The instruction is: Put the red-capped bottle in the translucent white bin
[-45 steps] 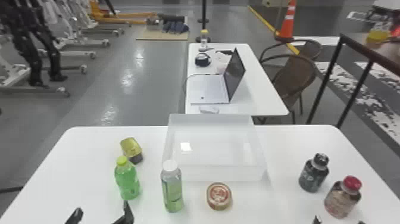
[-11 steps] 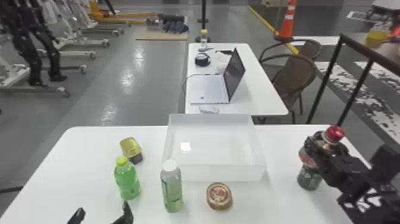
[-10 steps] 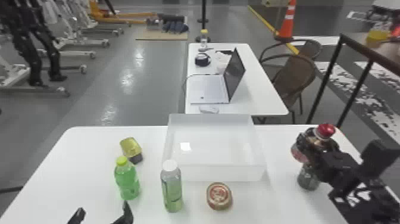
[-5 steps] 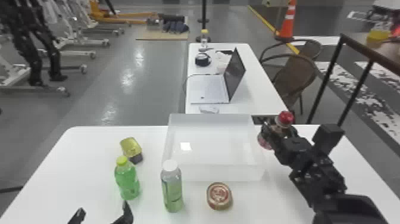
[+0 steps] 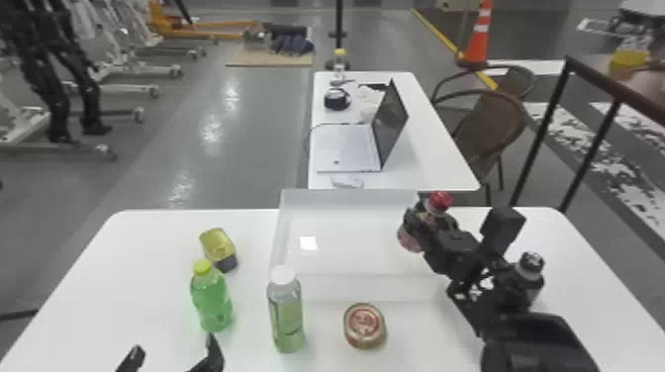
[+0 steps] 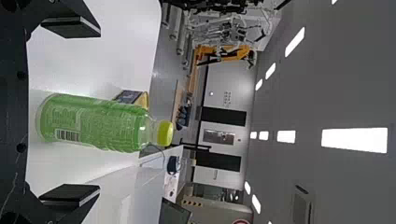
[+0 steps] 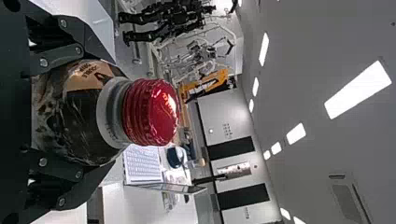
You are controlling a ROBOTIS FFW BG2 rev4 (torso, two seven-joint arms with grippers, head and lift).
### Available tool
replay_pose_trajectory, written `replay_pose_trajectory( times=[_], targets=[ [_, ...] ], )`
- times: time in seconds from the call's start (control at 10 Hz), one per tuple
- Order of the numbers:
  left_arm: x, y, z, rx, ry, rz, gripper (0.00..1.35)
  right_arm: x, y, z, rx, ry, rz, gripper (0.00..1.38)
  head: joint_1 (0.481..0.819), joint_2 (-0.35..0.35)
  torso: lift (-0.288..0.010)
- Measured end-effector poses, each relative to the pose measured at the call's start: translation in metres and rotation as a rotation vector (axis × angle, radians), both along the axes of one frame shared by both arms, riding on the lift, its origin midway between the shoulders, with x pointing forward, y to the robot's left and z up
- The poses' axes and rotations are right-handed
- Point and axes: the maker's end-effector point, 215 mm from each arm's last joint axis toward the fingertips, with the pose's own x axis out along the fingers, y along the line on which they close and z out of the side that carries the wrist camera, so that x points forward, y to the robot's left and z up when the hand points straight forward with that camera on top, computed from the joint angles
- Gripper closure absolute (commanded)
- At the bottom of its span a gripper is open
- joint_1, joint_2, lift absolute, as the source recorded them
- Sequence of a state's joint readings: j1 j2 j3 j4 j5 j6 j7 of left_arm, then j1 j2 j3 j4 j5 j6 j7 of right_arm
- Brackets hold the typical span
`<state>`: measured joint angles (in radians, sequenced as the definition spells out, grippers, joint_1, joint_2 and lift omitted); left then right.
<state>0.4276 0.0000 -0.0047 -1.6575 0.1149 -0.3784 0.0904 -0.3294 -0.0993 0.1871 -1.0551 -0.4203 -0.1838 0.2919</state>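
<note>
Translucent white bin [image 5: 357, 288] lay left of the red-capped bottle [image 7: 105, 114]. Bottle, cap leaning right, was at the bin's right rim, clamped in the right tool [image 5: 428, 221]. Judged: no leftward shift needed before release.

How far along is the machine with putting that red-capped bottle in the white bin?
Grasping looks done: the right gripper has its fingers around the red-capped bottle. In hand: the carry, with the bottle held at the right side of the translucent white bin. Left: probably lowering it inside, then opening those fingers.
</note>
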Motion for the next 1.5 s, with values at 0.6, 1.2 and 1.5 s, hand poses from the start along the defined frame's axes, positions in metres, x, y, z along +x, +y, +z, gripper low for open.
replay_pose_trajectory(
  times=[0.6, 1.2, 1.5],
  targets=[
    [0.000, -0.001, 0.000, -0.006, -0.002, 0.000, 0.12, 0.001, 0.016, -0.021, 0.021, 0.047, 0.022, 0.20, 0.549, 0.000, -0.100],
    [0.002, 0.000, 0.003, -0.006, -0.012, 0.001, 0.12, -0.028, -0.020, 0.058, -0.058, -0.141, -0.064, 0.12, 0.549, 0.000, -0.100],
    [0.003, 0.002, 0.009, 0.009, -0.027, 0.012, 0.12, -0.092, -0.088, 0.087, -0.108, -0.191, -0.233, 0.13, 0.549, 0.000, -0.100]
  ],
)
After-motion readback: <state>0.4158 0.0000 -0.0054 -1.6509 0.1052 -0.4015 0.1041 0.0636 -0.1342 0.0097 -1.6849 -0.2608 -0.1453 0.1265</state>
